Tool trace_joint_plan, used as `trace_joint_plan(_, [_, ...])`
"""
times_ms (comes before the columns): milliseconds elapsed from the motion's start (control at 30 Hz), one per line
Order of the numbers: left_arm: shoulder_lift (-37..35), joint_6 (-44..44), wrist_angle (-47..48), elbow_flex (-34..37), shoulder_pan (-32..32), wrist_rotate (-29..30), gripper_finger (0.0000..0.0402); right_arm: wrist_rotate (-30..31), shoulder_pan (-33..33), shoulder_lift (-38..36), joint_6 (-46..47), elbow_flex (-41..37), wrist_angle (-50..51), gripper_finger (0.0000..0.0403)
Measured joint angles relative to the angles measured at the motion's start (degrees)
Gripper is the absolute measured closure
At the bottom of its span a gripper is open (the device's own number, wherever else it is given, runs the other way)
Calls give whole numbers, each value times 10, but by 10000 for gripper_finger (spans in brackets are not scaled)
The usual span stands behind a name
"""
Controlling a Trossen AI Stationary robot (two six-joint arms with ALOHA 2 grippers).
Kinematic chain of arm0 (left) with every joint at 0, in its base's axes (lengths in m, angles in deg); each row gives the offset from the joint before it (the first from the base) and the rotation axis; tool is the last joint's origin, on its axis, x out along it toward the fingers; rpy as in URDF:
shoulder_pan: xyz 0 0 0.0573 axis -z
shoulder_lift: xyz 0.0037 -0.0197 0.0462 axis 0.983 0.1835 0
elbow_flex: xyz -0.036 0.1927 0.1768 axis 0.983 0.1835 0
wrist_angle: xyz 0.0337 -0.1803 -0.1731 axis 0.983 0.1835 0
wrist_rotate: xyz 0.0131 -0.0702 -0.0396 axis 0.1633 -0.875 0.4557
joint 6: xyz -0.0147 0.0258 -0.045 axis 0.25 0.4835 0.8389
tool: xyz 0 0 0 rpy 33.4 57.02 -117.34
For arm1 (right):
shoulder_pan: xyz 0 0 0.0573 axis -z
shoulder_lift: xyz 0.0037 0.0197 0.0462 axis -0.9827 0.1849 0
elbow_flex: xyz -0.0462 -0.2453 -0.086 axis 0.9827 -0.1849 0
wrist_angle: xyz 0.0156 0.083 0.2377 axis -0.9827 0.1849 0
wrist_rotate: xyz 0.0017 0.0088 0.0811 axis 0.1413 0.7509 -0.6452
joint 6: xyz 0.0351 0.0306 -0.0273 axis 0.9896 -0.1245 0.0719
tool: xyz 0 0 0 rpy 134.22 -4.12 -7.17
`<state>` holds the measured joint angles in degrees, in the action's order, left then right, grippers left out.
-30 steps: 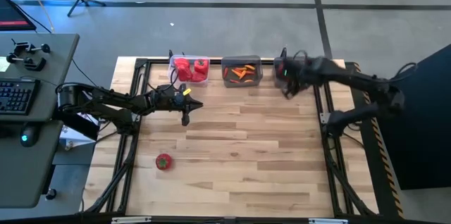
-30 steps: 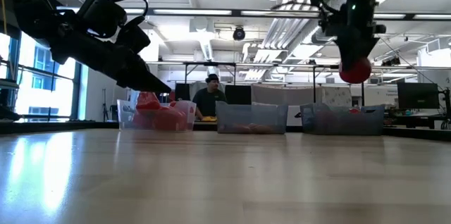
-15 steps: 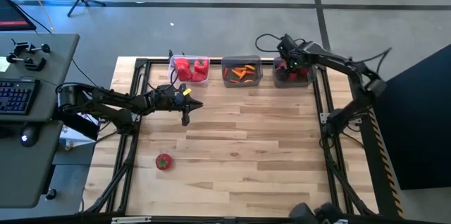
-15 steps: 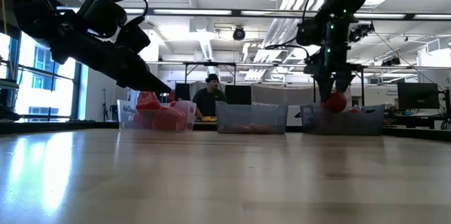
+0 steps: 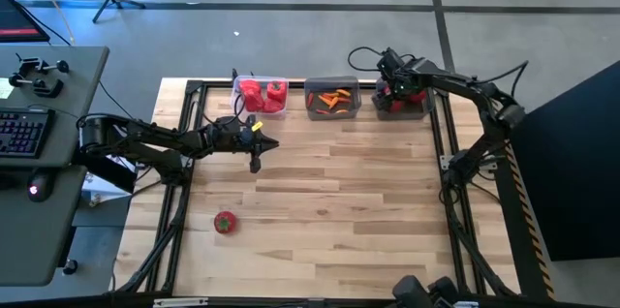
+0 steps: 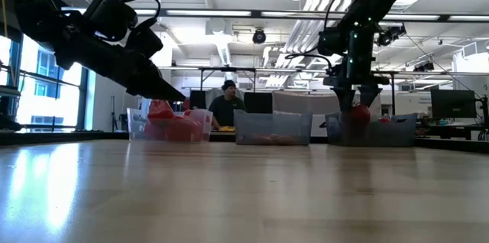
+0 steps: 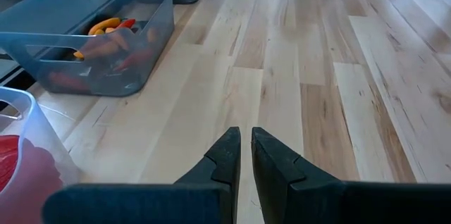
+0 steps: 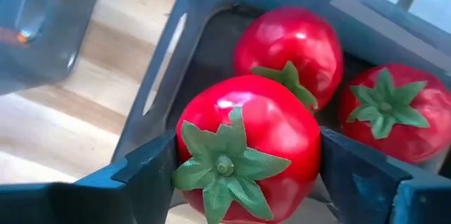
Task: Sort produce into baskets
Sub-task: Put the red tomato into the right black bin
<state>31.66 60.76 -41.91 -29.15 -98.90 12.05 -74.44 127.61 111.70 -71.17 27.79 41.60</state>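
My right gripper (image 5: 392, 93) is letting go of a red tomato with a green top (image 8: 246, 132), low over the dark grey bin (image 5: 405, 101) at the far right. Two more tomatoes (image 8: 289, 41) (image 8: 384, 111) lie in that bin. My left gripper (image 5: 256, 161) is shut and empty, above the table in front of the clear bin of red peppers (image 5: 260, 95). The middle grey bin (image 5: 332, 98) holds small orange and red peppers. A loose tomato (image 5: 225, 222) rests on the table near the left front. My right gripper is letting go of the tomato at its two opposite sides (image 8: 187, 146), one finger on each. The fingers point down from above, and the tomato's green top faces the wrist. In the low view the tomato (image 6: 359, 113) hangs at about the height of the bin's rim. Whether it rests on anything, I cannot tell.
The three bins stand in a row along the table's far edge. A black frame rail (image 5: 184, 153) runs round the wooden top. A desk with a keyboard (image 5: 24, 134) stands left of the table. A person (image 6: 227, 105) shows in the room behind.
My right gripper has gone toward the table's far edge and down with the tomato, from high above the table to the rim of the right-hand dark bin. The tomato has stayed between the fingers.
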Motion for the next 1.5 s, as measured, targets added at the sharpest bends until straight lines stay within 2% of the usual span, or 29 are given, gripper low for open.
trace_joint_plan(233, [0,-3,3,0,0,1,376,16,0,0,6,0,0,71])
trace_joint_plan(400, [0,-3,3,0,0,3,376,-4,0,-2,-8,0,2,69])
trace_joint_plan(633, [0,-4,3,0,0,3,376,6,-6,-33,-19,0,1,69])
trace_joint_plan(767, [0,-5,3,0,0,26,376,13,-12,-66,-39,1,1,77])
trace_joint_plan(867, [0,-5,3,0,0,33,376,42,-28,-89,-44,-4,-18,109])
trace_joint_plan(933, [0,-5,3,0,0,33,377,60,-44,-102,-49,-15,-46,146])
trace_joint_plan(1200, [-4,-12,5,0,0,31,398,57,-121,-116,-75,-86,-235,366])
trace_joint_plan(1233, [-7,-13,7,0,0,30,400,57,-133,-116,-78,-98,-261,384])
trace_joint_plan(1267, [-12,-13,12,0,0,26,400,57,-145,-116,-80,-108,-287,392])
trace_joint_plan(1367, [-39,-16,40,-1,1,10,401,59,-177,-116,-71,-141,-367,383])
trace_joint_plan(1500, [-85,-26,149,-31,11,1,401,58,-215,-115,-83,-198,-505,396])
